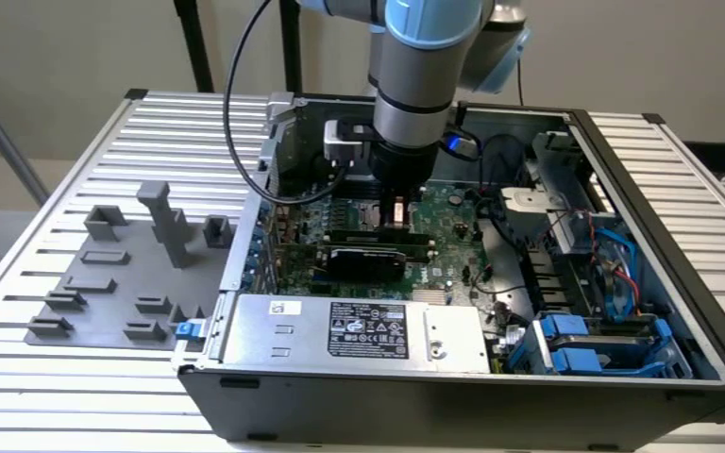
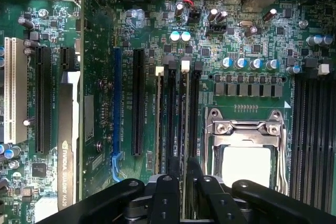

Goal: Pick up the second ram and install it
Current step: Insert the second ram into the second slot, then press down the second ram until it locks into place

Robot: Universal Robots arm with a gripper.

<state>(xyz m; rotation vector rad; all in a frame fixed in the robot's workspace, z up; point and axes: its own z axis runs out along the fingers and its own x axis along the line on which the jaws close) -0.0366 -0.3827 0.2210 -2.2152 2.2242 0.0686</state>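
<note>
My gripper reaches down into the open computer case, just above the motherboard. In the wrist view its black fingers stand close together on a thin strip seen edge-on, the second ram. The ram lies along the memory slot with the white clip, beside the CPU socket. Whether it is seated in the slot I cannot tell. More black memory slots lie on the other side of the socket.
A grey tray with plastic blocks lies on the slatted table at the exterior view's left. Inside the case are a graphics card, the power supply, blue drive caddies and loose cables.
</note>
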